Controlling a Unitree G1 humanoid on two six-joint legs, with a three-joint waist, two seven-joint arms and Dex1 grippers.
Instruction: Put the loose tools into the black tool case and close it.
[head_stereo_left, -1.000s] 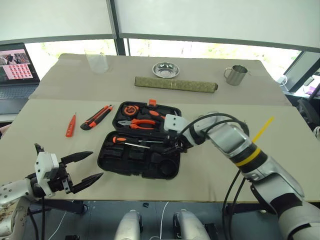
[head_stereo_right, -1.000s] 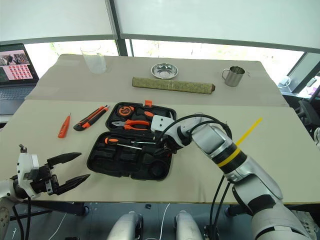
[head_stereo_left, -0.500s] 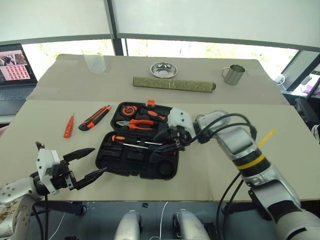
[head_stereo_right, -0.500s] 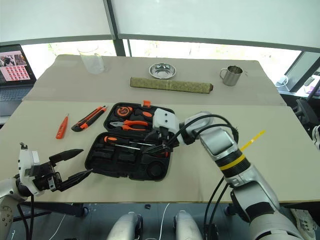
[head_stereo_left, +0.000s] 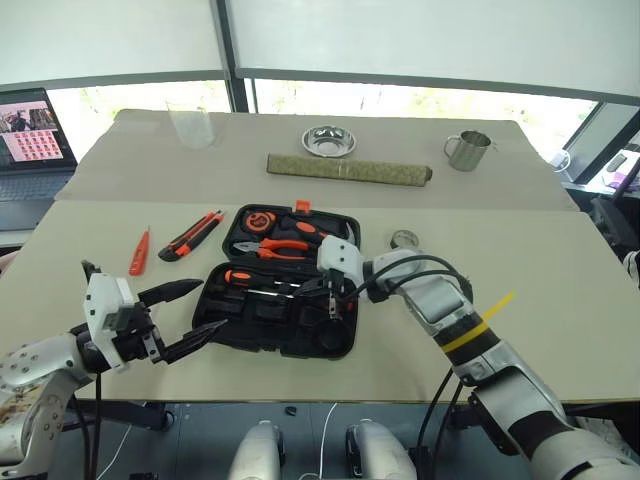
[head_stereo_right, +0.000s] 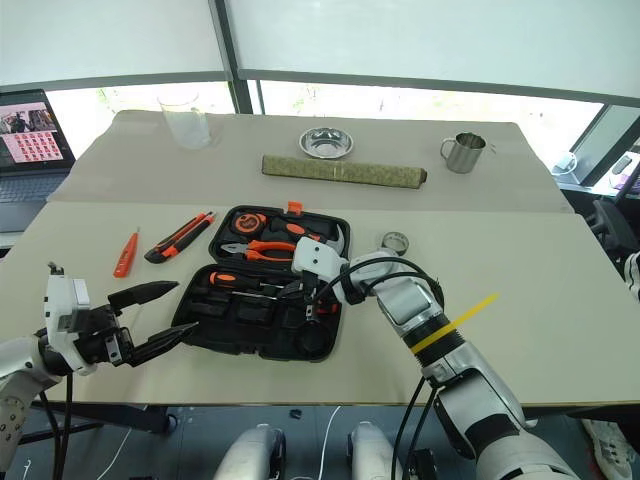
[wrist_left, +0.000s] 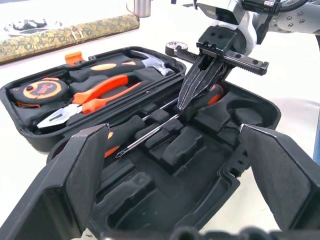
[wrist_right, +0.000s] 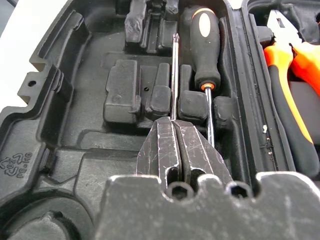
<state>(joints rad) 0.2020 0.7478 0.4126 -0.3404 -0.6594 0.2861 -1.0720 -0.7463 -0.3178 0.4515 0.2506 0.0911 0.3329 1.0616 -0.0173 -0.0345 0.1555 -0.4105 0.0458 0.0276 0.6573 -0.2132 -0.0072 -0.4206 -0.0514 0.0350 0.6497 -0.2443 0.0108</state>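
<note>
Right gripper (wrist_right: 175, 137), clenched with nothing clearly between its tips, presses into the open case (head_stereo_left: 245, 335), hiding one screwdriver's handle end; its shaft (wrist_right: 174, 75) shows beside a second screwdriver (wrist_right: 204, 47). Left gripper (head_stereo_left: 185, 318) hangs spread at the case's near edge. Knife (head_stereo_left: 193, 234) and tester (head_stereo_left: 139, 251) lie outside on the table.

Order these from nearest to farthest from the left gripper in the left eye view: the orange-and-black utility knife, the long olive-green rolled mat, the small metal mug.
From the left gripper, whose two black fingers are spread open:
1. The orange-and-black utility knife, lying on the table on the robot's left, beside the open black tool case.
2. The long olive-green rolled mat, across the table behind the case.
3. The small metal mug, at the far right.
</note>
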